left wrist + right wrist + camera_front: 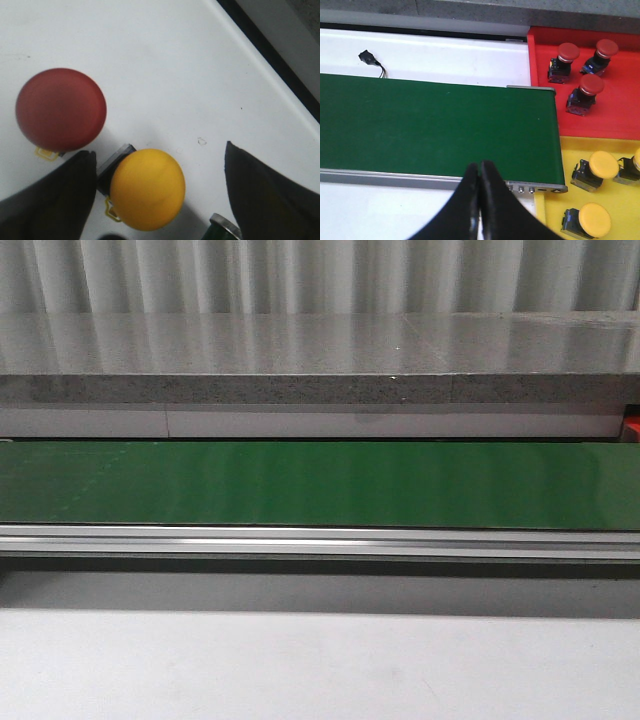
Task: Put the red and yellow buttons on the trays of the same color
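Two buttons lie on the white surface (165, 65) under the left gripper (159, 185): a red button (60, 109) to one side and a yellow button (147, 189) sitting between the dark fingers (60, 197), which stand apart with no contact visible on the cap. A small yellow tab shows at the edge of each cap, and the yellow one's black body pokes out toward the red one. A dark round object (222, 229) is cut off by the frame edge beside the other finger. In the right wrist view, the right gripper (480, 200) hangs over the near rail of the green belt (435, 130) with its fingers pressed together and nothing between them. Past the belt's end, a red tray (620, 115) holds three red-capped buttons (583, 92), and a yellow tray (555, 200) just beside it holds three yellow-capped buttons (594, 168), one cut off at the edge. A small black connector (368, 57) with thin wires lies on the white strip behind the belt. The front view shows only the bare belt, its rail and a grey speckled ledge (320, 355).
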### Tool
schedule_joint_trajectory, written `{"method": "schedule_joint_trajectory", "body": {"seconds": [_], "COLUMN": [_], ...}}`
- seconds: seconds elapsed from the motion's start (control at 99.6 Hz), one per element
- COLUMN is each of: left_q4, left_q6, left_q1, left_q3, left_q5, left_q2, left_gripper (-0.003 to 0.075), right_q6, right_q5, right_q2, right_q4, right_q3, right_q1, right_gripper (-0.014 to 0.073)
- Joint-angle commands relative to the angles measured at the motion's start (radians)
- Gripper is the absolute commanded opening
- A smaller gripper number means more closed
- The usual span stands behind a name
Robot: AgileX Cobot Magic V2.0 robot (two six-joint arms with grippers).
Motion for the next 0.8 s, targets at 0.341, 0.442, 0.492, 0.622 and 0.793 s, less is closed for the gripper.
{"method": "schedule_joint_trajectory", "body": {"seconds": [0.341, 0.442, 0.492, 0.622, 0.793], "left_q4": [-0.021, -0.021, -0.021, -0.021, -0.021], "left_q6": [-0.011, -0.011, -0.011, -0.011, -0.011], "left_q1": [0.001, 0.001, 0.001, 0.001, 0.001], "left_q3": [-0.032, -0.032, -0.032, -0.032, -0.032], "left_q5": [-0.079, -0.081, -0.081, -0.079, -0.052], "left_q2": [0.006, 0.006, 0.006, 0.006, 0.006], "left_gripper": [0.0501, 0.0490, 0.0468, 0.0368, 0.0179], "right_q6": [-0.008, -0.008, -0.008, -0.008, -0.008], "right_q5": [-0.056, -0.056, -0.056, -0.056, -0.056], "right_q2": [-0.002, -0.002, -0.002, -0.002, -0.002], "right_q4": [-0.005, -0.005, -0.005, -0.005, -0.005], "right_q3": [-0.025, -0.025, -0.025, -0.025, -0.025], "right_q1": [0.003, 0.003, 0.003, 0.003, 0.003], "right_gripper": [-0.0125, -0.0125, -0.0125, -0.0125, -0.0125]}}
